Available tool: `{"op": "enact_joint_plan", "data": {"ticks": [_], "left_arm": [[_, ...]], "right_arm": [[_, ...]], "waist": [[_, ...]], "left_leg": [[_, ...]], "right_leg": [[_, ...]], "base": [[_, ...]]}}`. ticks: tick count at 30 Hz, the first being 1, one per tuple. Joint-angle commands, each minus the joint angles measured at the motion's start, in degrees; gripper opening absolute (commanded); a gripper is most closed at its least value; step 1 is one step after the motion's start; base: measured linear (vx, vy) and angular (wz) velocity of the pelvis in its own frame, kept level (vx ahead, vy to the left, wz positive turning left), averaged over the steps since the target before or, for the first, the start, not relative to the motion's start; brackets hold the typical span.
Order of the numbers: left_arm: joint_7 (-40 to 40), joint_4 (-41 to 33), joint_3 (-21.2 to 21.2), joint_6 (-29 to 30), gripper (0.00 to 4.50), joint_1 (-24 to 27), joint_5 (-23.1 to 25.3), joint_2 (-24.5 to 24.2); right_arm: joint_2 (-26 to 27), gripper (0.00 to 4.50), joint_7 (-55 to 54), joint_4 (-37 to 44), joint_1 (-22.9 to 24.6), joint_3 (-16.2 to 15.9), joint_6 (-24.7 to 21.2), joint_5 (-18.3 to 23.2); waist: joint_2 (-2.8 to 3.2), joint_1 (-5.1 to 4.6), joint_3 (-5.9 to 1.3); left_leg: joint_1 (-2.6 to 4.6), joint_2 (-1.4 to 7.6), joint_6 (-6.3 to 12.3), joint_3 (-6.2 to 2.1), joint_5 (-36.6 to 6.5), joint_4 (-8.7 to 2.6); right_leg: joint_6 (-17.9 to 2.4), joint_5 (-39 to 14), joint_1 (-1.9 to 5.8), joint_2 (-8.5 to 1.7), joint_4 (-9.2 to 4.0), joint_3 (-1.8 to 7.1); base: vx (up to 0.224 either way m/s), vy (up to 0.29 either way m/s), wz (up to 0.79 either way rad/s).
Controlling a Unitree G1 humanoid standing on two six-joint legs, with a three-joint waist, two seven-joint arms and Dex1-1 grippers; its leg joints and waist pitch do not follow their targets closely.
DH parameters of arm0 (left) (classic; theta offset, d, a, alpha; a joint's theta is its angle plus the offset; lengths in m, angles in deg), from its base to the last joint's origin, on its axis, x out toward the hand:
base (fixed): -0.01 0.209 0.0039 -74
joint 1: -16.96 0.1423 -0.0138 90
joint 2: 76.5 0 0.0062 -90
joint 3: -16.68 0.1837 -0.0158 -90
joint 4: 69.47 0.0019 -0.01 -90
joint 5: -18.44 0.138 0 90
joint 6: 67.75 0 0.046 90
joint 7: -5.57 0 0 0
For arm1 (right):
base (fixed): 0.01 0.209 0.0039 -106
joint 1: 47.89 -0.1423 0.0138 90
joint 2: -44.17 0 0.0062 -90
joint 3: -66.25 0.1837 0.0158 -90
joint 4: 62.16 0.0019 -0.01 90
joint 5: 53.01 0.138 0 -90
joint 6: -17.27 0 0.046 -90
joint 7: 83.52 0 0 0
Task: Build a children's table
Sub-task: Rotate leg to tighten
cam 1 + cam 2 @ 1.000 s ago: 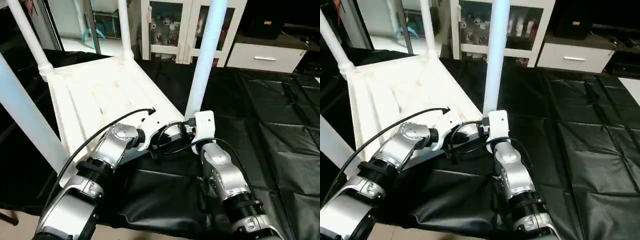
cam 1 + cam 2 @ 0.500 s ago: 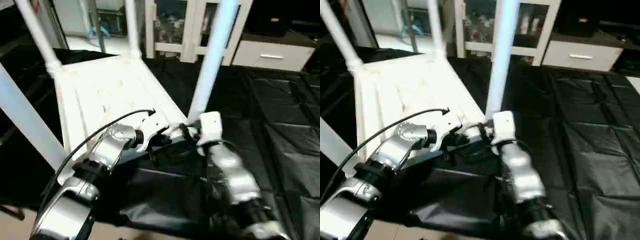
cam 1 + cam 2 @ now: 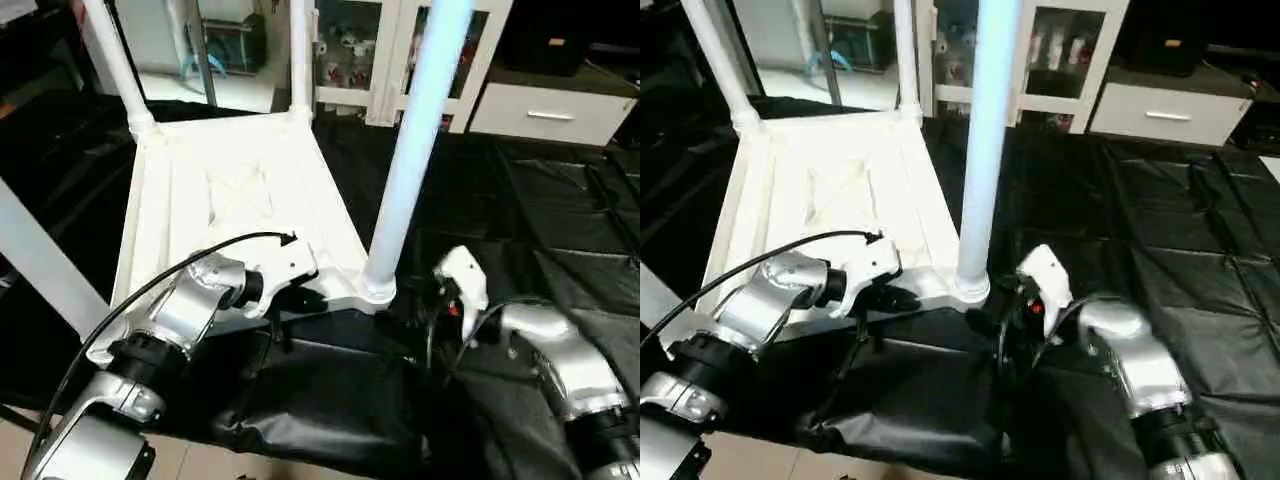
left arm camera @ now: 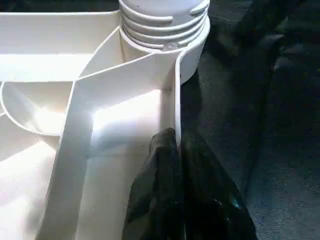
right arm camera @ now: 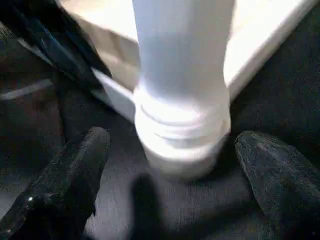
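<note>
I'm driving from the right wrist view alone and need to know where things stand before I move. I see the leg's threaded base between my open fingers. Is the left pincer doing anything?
Observer: Yes. The left pincer is shut on the rim of the table top, right beside the corner socket that holds that leg.
Operator: Are the other legs in?
Observer: The head views show two more legs, far left leg and far right leg, standing in the far corners, and another leg at the near left edge.
Operator: Is my right pincer touching the leg?
Observer: No. The right pincer is open, its fingers apart from the leg on both sides.
</note>
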Motion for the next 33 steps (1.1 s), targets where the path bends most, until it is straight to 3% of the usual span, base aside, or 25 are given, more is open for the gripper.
{"op": "enact_joint_plan", "data": {"ticks": [1,4,5,7,8,9,12,14,23,25,33], "left_arm": [[-2.0,1.0,3.8,1.2,0.00,1.7,0.7,0.1],[-2.3,0.1,3.9,1.9,0.00,2.0,0.7,0.0],[-2.5,-0.2,4.0,2.0,0.00,2.1,0.7,-0.2],[-2.9,-0.6,4.1,2.2,0.00,2.2,0.8,-0.4],[-3.0,-0.6,4.1,2.2,0.00,2.2,0.8,-0.5],[-3.3,-0.8,4.1,2.2,0.00,2.2,0.9,-0.7],[-3.6,-0.7,4.2,2.0,0.00,2.0,1.0,-0.9],[-3.7,-0.8,4.3,2.0,0.00,1.8,1.0,-1.0],[-3.9,-0.5,4.5,2.1,0.00,1.8,1.1,-0.9],[-3.9,-0.6,4.5,2.1,0.00,2.0,1.1,-0.9],[-3.6,-1.1,4.4,2.6,0.00,2.2,1.0,-1.1]], "right_arm": [[0.1,4.32,1.8,-0.7,-1.3,1.3,1.6,1.6],[0.5,4.32,3.9,-2.0,-2.6,1.8,1.9,2.7],[0.5,4.32,5.0,-3.0,-3.2,1.3,2.4,2.6],[0.5,4.32,5.7,-5.1,-4.2,0.3,3.8,1.1],[0.5,4.32,5.8,-5.4,-4.4,0.1,4.0,0.9],[0.4,4.32,6.2,-6.8,-4.9,-0.7,5.1,-0.3],[0.6,4.32,6.7,-8.6,-5.7,-1.6,5.9,-1.3],[1.2,4.32,6.7,-10.7,-6.8,-1.6,6.9,-1.9],[3.0,4.32,7.9,-15.3,-9.4,-1.3,9.2,-1.9],[3.2,4.16,8.4,-16.4,-9.8,-1.4,9.6,-2.1],[3.5,3.46,10.3,-19.6,-11.3,-1.3,10.9,-2.5]], "waist": [[-0.46,0.22,-3.33],[-0.33,0.36,-3.51],[-0.04,0.41,-3.62],[-0.07,0.47,-3.69],[-0.11,0.39,-3.70],[0.27,0.49,-3.72],[0.14,0.31,-3.66],[0.42,0.29,-3.68],[0.33,0.40,-3.82],[-0.08,0.36,-3.83],[0.06,0.69,-3.87]], "left_leg": [[-0.45,4.08,5.18,-1.29,-5.3,-4.18],[-0.39,4.09,5.89,-1.25,-3.5,-4.00],[-0.39,4.03,6.19,-1.26,-2.7,-3.86],[-0.40,3.98,6.56,-1.21,-2.3,-3.74],[-0.44,3.96,6.55,-1.22,-2.3,-3.73],[-0.41,3.94,6.26,-1.23,-2.5,-3.69],[-0.43,3.90,6.07,-1.19,-3.2,-3.75],[-0.37,3.93,5.70,-1.23,-3.9,-3.81],[-0.32,3.97,5.72,-1.16,-3.6,-3.72],[-0.38,3.95,5.95,-1.13,-3.4,-3.71],[-0.38,4.03,6.79,-1.12,-2.5,-3.58]], "right_leg": [[-15.0,-10.3,3.17,-4.45,-3.41,3.05],[-16.1,-6.9,3.12,-4.30,-2.96,2.97],[-16.5,-5.1,3.12,-4.22,-2.68,2.92],[-17.3,-3.9,3.23,-4.29,-2.62,2.86],[-17.4,-3.9,3.23,-4.28,-2.59,2.82],[-17.4,-4.1,3.21,-4.32,-2.61,2.78],[-17.5,-4.4,3.36,-4.20,-2.76,2.78],[-17.5,-5.0,3.31,-4.15,-2.80,2.74],[-18.0,-3.8,3.39,-4.16,-2.52,2.74],[-18.0,-3.8,3.45,-4.16,-2.52,2.74],[-18.0,-4.3,3.35,-4.26,-2.41,2.67]], "base": [[0.000,0.000,0.00],[0.000,0.000,0.00],[0.000,0.000,0.00],[0.000,0.000,0.00],[0.000,0.000,0.00],[0.000,0.000,0.00],[0.000,0.000,0.00],[0.000,0.000,0.00],[0.000,0.000,0.00],[0.000,0.000,0.00],[0.000,0.000,0.00]]}}
